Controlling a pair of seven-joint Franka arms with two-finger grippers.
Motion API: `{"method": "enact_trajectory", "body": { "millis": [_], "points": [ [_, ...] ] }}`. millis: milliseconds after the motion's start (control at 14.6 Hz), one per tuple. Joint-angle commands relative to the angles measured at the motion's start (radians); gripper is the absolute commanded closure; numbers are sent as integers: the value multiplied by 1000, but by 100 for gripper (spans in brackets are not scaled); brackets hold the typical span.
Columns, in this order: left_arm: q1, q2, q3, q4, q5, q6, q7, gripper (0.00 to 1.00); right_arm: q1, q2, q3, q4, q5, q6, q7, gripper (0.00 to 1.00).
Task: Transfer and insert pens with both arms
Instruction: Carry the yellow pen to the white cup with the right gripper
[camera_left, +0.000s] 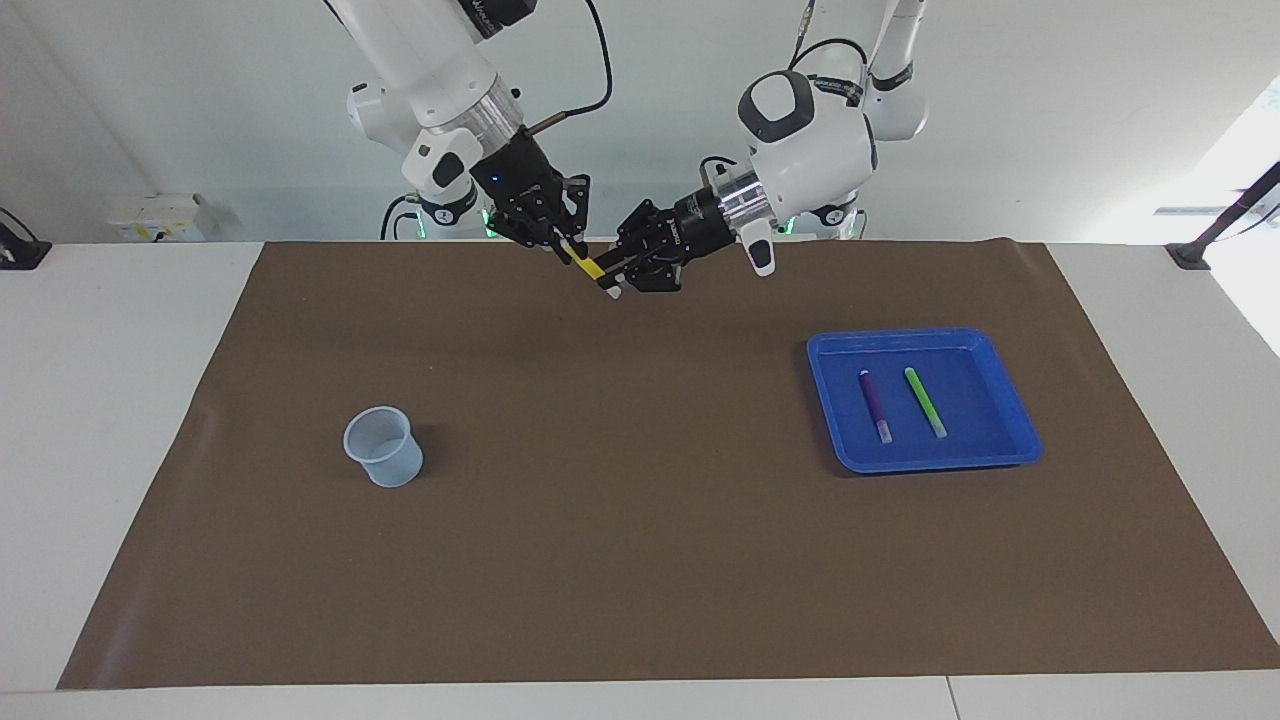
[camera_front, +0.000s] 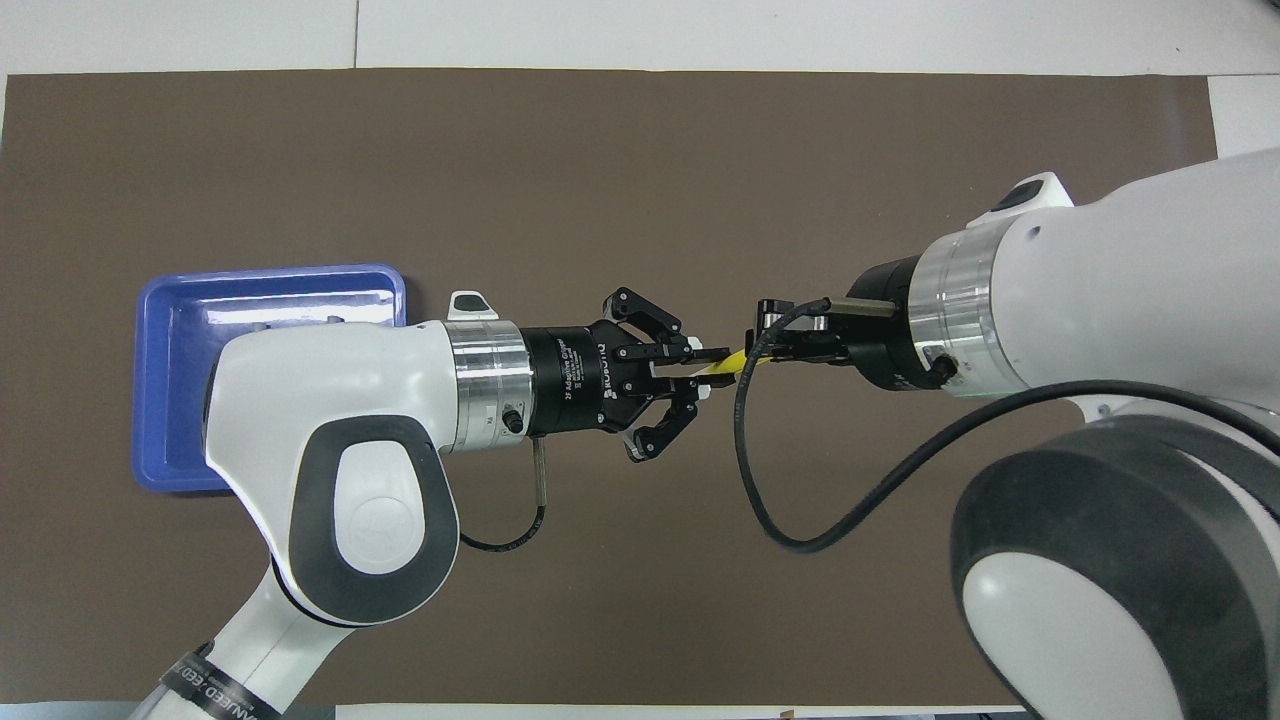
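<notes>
The yellow pen hangs slantwise in the air over the mat's edge by the robots, between the two grippers. My right gripper is shut on its upper yellow end. My left gripper is at its lower, whitish cap end, still around it. The purple pen and the green pen lie side by side in the blue tray. In the overhead view the left arm hides both of them.
A pale translucent cup stands upright on the brown mat toward the right arm's end of the table. The right arm covers it in the overhead view. The tray sits toward the left arm's end.
</notes>
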Motion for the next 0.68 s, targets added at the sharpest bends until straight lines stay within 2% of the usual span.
{"method": "enact_trajectory", "body": {
  "millis": [0, 205, 341, 478, 615],
  "points": [
    [-12, -19, 15, -28, -26, 22, 15, 0, -30, -17, -2, -25, -51, 12, -8, 100],
    [23, -20, 17, -29, -20, -10, 13, 0, -73, -25, -2, -52, -168, 11, -108, 100],
    [79, -20, 21, -25, 35, -102, 36, 0, -138, -37, -2, -82, -197, 9, -206, 100],
    [147, -19, 21, -11, 196, -221, 70, 0, -205, -49, -2, -115, -225, 14, -315, 100],
    [210, -14, 21, 17, 375, -310, 117, 0, -253, -72, -2, -175, -257, 75, -404, 100]
  ]
}}
